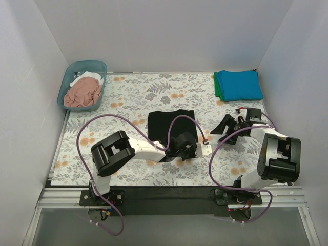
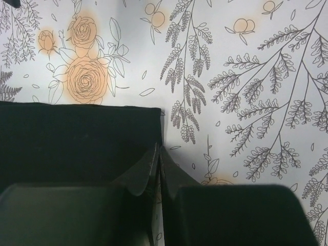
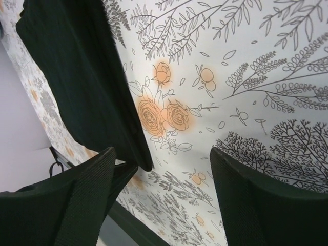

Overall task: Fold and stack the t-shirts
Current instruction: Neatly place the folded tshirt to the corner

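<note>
A folded black t-shirt (image 1: 170, 124) lies flat in the middle of the table. My left gripper (image 1: 188, 141) sits at its near right corner. In the left wrist view the black shirt (image 2: 77, 133) fills the left side. The left gripper (image 2: 158, 151) is shut, tips together right at the shirt's right edge, with table cloth showing between the fingers lower down. My right gripper (image 1: 224, 130) hangs open and empty just right of the shirt. In the right wrist view the right gripper (image 3: 163, 154) points at bare cloth beside the shirt's corner (image 3: 77, 77). A folded teal-blue shirt (image 1: 238, 84) lies on a green one (image 1: 217, 87) at the back right.
A teal plastic tub (image 1: 69, 84) at the back left holds a crumpled pink shirt (image 1: 83, 93) and a white one (image 1: 91, 77). The floral table cloth (image 1: 133, 95) covers the table. White walls close in the left, right and back sides.
</note>
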`<state>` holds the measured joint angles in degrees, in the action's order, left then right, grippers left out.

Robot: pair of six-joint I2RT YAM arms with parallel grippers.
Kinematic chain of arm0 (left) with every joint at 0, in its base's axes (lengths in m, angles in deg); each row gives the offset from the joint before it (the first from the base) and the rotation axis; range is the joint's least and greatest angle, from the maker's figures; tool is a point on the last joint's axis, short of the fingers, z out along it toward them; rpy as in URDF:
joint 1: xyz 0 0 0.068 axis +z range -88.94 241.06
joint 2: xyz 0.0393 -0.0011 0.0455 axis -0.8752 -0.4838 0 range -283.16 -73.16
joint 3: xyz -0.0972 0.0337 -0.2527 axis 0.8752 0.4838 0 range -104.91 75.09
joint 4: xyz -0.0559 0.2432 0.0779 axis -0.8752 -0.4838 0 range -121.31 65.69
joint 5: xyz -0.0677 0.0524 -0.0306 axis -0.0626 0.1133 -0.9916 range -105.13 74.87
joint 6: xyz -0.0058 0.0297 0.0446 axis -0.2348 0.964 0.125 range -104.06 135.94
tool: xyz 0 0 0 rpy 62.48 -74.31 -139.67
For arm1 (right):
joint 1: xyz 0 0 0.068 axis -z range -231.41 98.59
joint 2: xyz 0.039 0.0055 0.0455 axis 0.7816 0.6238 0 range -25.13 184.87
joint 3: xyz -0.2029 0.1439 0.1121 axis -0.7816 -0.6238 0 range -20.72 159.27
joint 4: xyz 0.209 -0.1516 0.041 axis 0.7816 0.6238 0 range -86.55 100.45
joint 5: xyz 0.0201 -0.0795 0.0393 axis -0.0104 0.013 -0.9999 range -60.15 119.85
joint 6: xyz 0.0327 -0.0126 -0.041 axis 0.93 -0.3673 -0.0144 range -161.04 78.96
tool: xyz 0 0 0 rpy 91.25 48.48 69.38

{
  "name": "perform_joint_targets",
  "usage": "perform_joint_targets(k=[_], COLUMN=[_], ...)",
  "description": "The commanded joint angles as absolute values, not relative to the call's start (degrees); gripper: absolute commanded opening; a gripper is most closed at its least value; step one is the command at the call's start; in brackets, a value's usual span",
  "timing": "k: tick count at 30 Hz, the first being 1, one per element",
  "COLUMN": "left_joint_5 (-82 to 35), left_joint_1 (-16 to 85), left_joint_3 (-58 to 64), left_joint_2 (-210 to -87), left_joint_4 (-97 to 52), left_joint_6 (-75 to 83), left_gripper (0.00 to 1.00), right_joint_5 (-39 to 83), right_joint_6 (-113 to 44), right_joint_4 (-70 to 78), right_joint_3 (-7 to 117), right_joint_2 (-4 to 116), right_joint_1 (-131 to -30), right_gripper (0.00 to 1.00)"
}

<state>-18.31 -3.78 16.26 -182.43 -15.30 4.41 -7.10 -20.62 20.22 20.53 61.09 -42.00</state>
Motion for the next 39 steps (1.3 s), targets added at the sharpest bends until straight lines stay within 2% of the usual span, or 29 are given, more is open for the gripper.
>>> perform_joint_targets(k=[1,5,6,10,11,13,14,16,22,27,30,33,35,39], left_joint_5=[-22.3,-25.3,-26.5,-30.6,-31.1,-33.1,-33.4,-33.8,-34.5,-35.8,-35.7,-36.0,-36.1,-36.7], left_joint_1=[-1.3,1.4,1.8,4.5,4.9,5.4,5.4,5.6,5.7,5.7,5.7,5.9,5.9,6.4], left_joint_3=[15.3,12.0,11.6,10.8,10.8,11.0,11.2,10.9,9.5,9.2,9.0,8.7,8.6,8.2], left_joint_2=[-180.4,-178.8,-178.0,-175.8,-175.5,-174.2,-173.8,-173.3,-173.3,-173.4,-173.4,-173.4,-173.4,-173.4], left_joint_4=[-16.8,-19.6,-20.3,-21.4,-21.7,-21.8,-21.9,-21.9,-23.4,-23.3,-22.7,-22.0,-21.7,-21.3], left_joint_6=[2.4,-1.8,-3.6,-7.3,-7.6,-8.5,-9.0,-9.6,-9.4,-9.6,-10.2,-11.1,-11.4,-11.5], left_gripper=[0.00,0.00,0.00,0.00,0.00,0.00,0.00,0.00,0.00,0.00,0.00,0.00,0.00,0.00], right_joint_5=[-11.0,-11.7,-11.7,-12.0,-12.2,-12.4,-11.6,-11.3,-10.9,-9.4,-7.3,-6.0,-4.9,-2.2], right_joint_6=[-17.8,-13.6,-12.5,-6.7,-5.8,-3.2,-2.6,-1.1,6.0,8.6,9.6,10.4,11.5,13.7], right_joint_4=[14.9,7.9,6.4,-0.2,-2.7,-4.5,-5.2,-6.9,-12.9,-15.0,-15.6,-16.8,-19.2,-23.2], right_joint_3=[18.7,13.7,12.9,11.0,10.9,11.1,11.6,11.5,11.4,12.2,12.3,13.6,14.4,15.9], right_joint_2=[60.7,59.8,59.8,61.1,61.6,62.7,62.9,63.8,65.8,67.2,68.9,71.7,73.8,76.8], right_joint_1=[-42.3,-43.9,-44.2,-46.4,-46.8,-48.2,-49.5,-50.9,-55.5,-58.8,-60.0,-61.2,-61.7,-62.7], right_gripper=[0.82,0.98,0.98,0.96,0.87,0.77,0.76,0.76,0.92,0.93,0.89,0.81,0.71,0.66])
